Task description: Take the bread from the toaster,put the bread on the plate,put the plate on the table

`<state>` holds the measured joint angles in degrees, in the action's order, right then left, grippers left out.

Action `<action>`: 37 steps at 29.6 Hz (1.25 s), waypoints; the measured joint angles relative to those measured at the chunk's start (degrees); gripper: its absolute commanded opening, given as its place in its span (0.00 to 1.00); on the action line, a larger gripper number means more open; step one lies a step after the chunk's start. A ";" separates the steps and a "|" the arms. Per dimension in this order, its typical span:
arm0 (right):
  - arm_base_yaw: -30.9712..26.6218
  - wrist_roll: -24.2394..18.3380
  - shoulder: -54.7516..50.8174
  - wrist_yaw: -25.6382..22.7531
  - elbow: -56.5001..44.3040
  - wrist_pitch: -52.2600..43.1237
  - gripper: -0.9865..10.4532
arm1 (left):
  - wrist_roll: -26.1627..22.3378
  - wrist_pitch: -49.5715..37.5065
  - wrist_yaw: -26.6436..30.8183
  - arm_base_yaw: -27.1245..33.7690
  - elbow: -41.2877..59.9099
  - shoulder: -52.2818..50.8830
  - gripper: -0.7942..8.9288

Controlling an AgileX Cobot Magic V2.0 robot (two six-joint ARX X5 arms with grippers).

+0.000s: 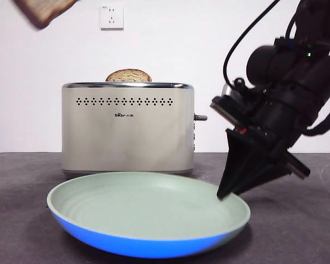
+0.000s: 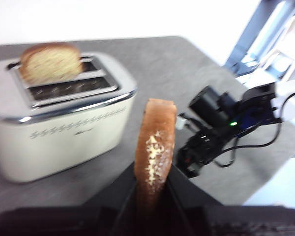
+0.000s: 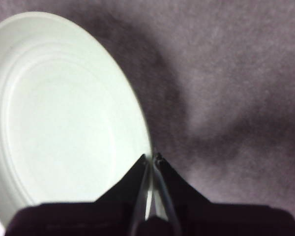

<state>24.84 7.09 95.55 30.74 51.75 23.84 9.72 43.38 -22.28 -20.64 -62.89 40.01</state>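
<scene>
Nearest in the front view, plate (image 1: 148, 212), pale mint green on top and bluish beneath, still resting on the dark grey table (image 1: 22, 220). At the plate's right rim, right gripper (image 1: 226, 190), jaws pinching the thin edge between them, seen in the right wrist view as two black tips closed on the plate's rim (image 3: 148, 162) with the mottled tabletop beyond. Behind the plate, cream toaster (image 1: 127, 127) standing upright on the table, chrome rim on top, a row of small dark holes and a small black logo on its face, grey lever on its right side. Poking from a slot, a second domed slice (image 1: 128, 76), still seated in the toaster. High at the top left corner of the front view, bread (image 1: 44, 11), well above the toaster; in the left wrist view, left gripper (image 2: 154, 196), jaws clamped on the bread's two faces, brown crust edge upward, away from the toaster and over the table
</scene>
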 measured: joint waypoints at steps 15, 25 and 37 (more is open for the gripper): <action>1.79 2.60 -18.29 -8.13 0.77 8.11 0.07 | 6.80 -7.23 -20.90 -0.76 0.00 15.45 0.07; 1.81 2.80 -21.68 -8.87 0.96 9.35 0.07 | 7.37 -8.79 -21.24 -7.28 0.00 28.37 0.07; 2.14 2.73 -23.63 -8.96 0.96 10.40 0.07 | 7.28 -11.32 -11.89 -11.85 0.00 41.97 0.09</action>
<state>26.98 9.82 71.92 21.78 52.71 34.24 16.99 32.05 -34.17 -32.49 -62.89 81.97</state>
